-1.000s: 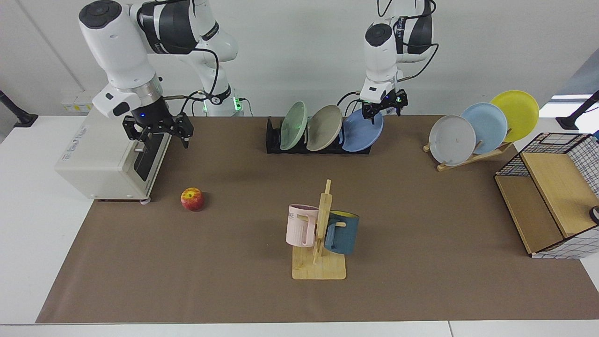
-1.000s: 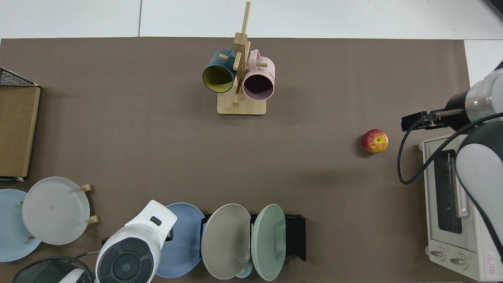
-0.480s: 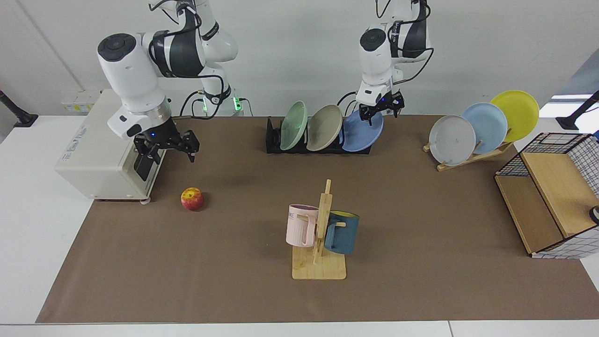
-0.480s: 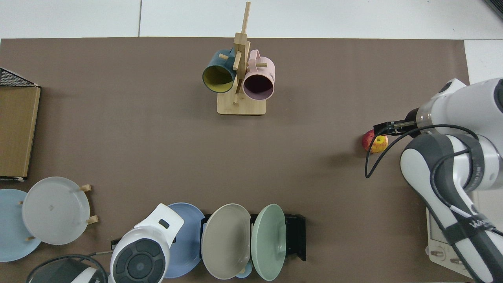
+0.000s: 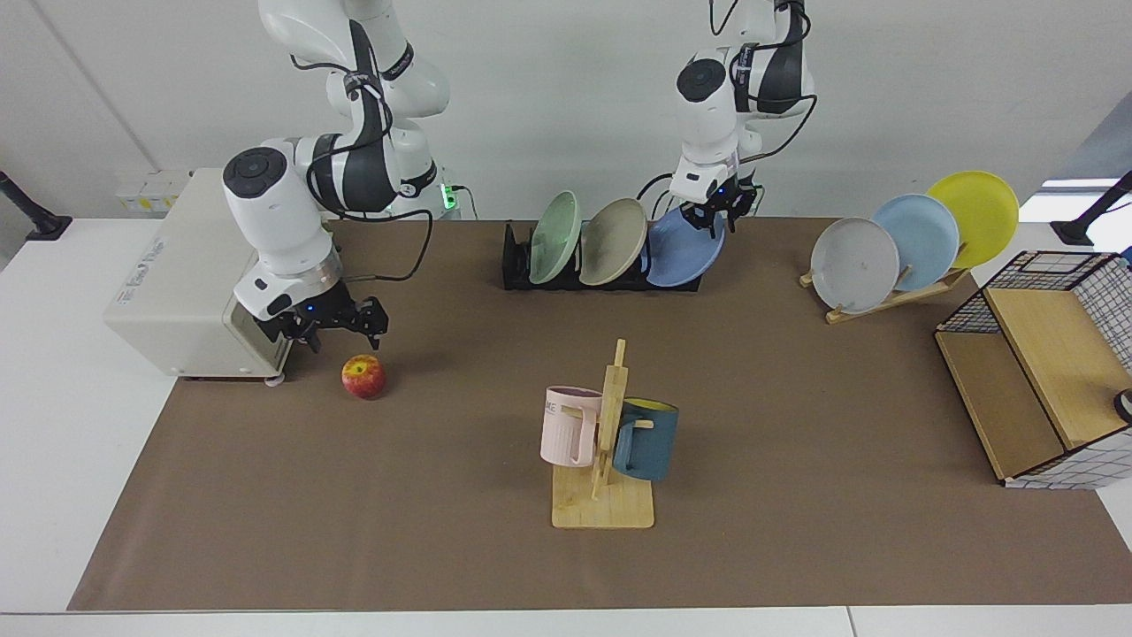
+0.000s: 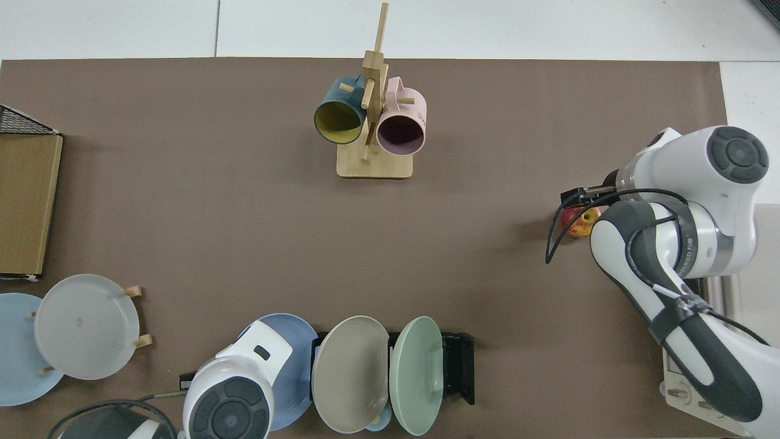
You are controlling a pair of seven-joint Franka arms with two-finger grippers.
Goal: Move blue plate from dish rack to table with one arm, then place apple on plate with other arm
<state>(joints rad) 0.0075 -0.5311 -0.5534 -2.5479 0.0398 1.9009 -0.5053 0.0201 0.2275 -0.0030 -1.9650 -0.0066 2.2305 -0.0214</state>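
The blue plate point(image 5: 679, 255) leans in the end slot of the black dish rack point(image 5: 516, 265), beside a beige and a green plate. My left gripper point(image 5: 725, 212) is at the plate's top rim, nearly closed, with the rim clamped in its fingertips. In the top view the left arm's wrist hides that gripper and part of the blue plate point(image 6: 300, 366). The apple point(image 5: 363, 376) rests on the brown mat of the table point(image 5: 442, 548). My right gripper point(image 5: 336, 329) hangs open just above and behind it. From above, the right gripper point(image 6: 579, 200) overlaps the apple point(image 6: 577, 225).
A white toaster oven point(image 5: 168, 292) stands close beside the apple. A wooden mug tree point(image 5: 606, 451) holds a pink and a dark blue mug mid-mat. A wooden plate stand point(image 5: 893, 296) carries grey, pale blue and yellow plates. A wire basket point(image 5: 1044, 380) sits beyond it.
My right arm has swung down from in front of the oven to just above the apple. My left gripper has settled slightly lower onto the blue plate's rim.
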